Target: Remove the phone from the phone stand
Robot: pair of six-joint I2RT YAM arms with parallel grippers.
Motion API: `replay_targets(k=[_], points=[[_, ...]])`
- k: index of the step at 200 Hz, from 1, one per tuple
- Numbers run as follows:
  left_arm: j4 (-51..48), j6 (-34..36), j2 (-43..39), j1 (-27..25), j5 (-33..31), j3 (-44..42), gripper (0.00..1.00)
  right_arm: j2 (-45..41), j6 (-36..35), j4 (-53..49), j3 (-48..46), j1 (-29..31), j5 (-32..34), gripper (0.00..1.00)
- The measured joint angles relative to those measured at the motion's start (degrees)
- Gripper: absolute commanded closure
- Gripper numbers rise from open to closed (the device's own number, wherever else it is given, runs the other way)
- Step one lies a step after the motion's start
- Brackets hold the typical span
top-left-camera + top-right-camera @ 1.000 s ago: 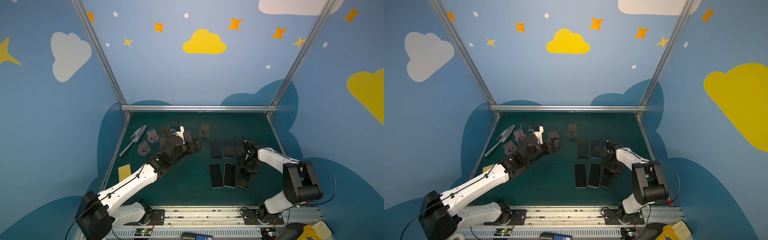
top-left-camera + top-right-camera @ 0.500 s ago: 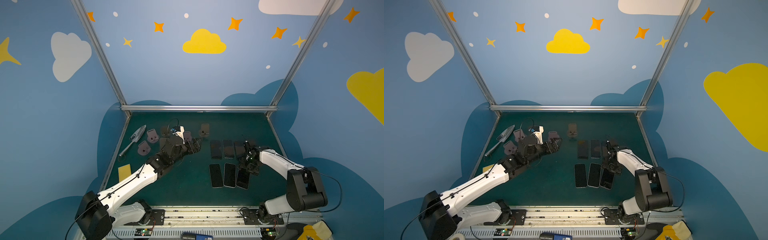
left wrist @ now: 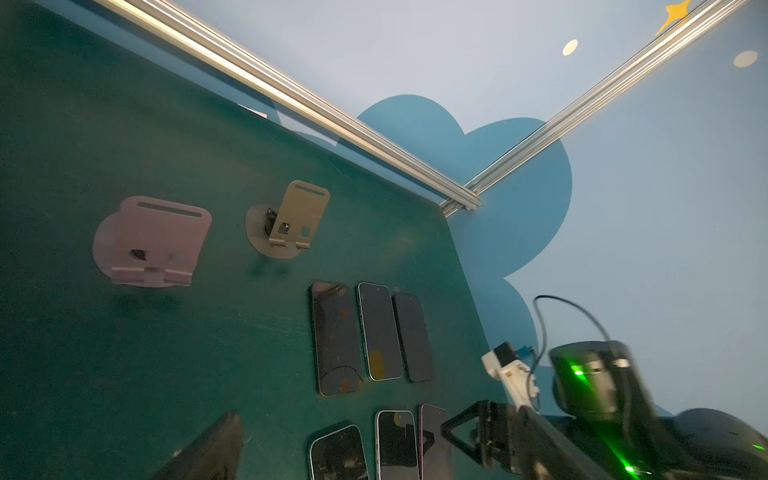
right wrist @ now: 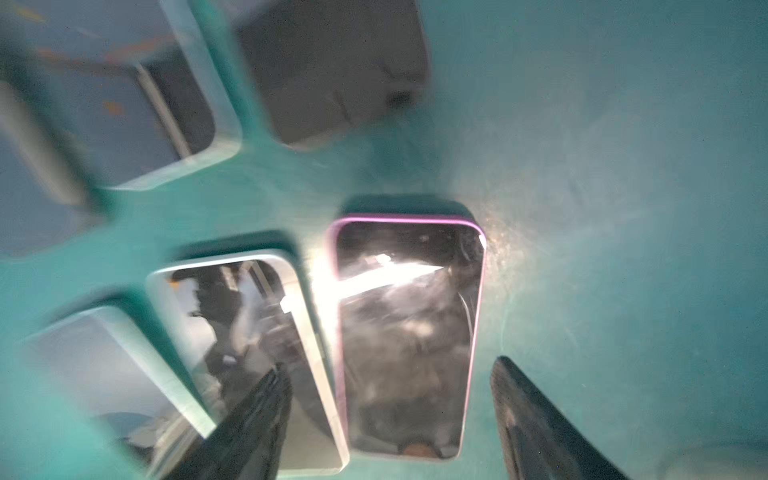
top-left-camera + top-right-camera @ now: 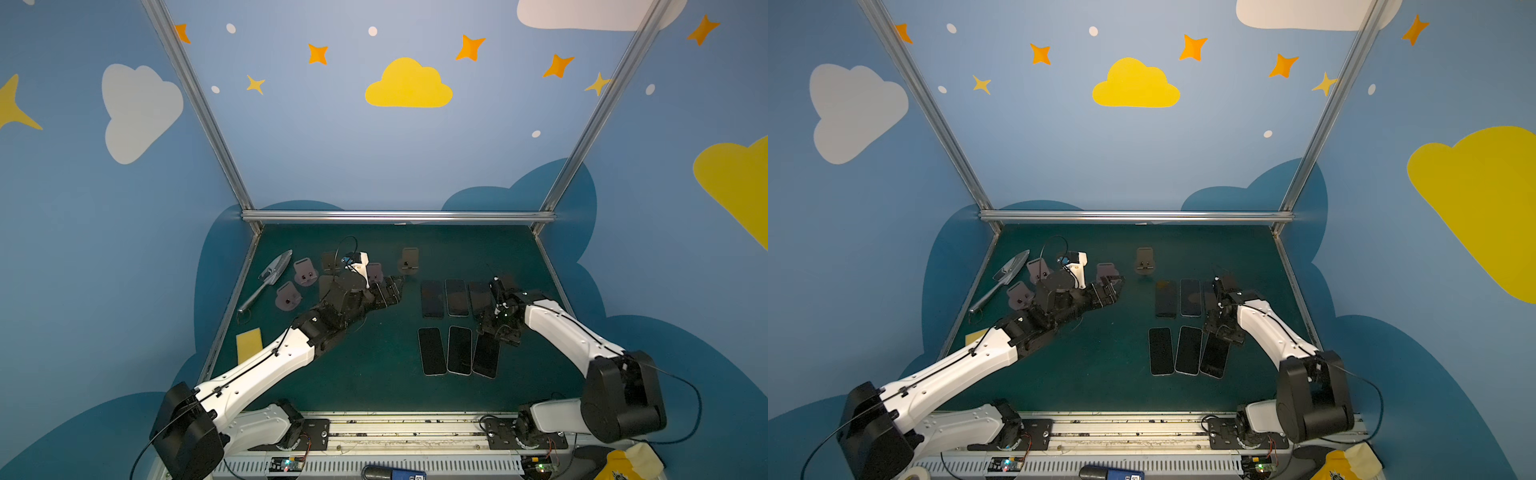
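While hovering beside bare stands [image 3: 151, 241] with left gripper [image 5: 390, 291] splayed empty, straddles phone [image 4: 409, 316] at right with right gripper [image 4: 390, 365], fingers [image 4: 523, 407] parted, clear of its long edges; lies flat on mat [image 5: 374, 365], off every stand, nearer right arm.

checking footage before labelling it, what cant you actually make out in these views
- Left pincer: dark and tiny in both top views; the left wrist view's edge cuts off all but the fingertips.
- Brown stand: partly behind the left arm in a top view; whether it holds a phone is unclear.
- Pink-edged phone: right wrist view is motion-blurred, screen glared.
- Right pincer: only finger ends show there; tiny in top views.
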Motion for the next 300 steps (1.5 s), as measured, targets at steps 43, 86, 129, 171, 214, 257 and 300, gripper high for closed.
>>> replay_targets(k=[43,86,129,171,214,257,300], points=[[-0.22,6.67,-4.96,0.0,-6.99,0.0,0.0,-15.89,-1.11,2.51,4.9,3.08,0.74,0.21],[-4.04,13.9,-11.02,-0.07,-20.52,0.02,0.0,-30.86,-4.04,11.21,0.81,8.92,3.02,0.12],[-12.28,18.16,-21.7,-0.04,-35.04,-4.44,0.0,-42.82,-11.17,29.4,-17.14,10.97,6.19,0.12],[2.73,33.31,-32.92,5.07,-37.77,-24.46,0.0,-42.62,-18.53,43.56,-26.58,10.97,10.69,0.1],[22.18,41.48,-24.74,18.49,-31.45,-40.79,0.0,-37.11,-22.4,52.72,-27.06,10.49,11.13,0.1],[33.68,38.75,-1.44,28.65,-25.83,-38.45,0.0,-33.75,-24.02,54.53,-28.24,8.0,10.23,0.1],[34.32,35.17,8.57,34.56,-18.99,-29.24,0.0,-35.39,-23.96,55.15,-30.53,4.74,9.62,0.1]])
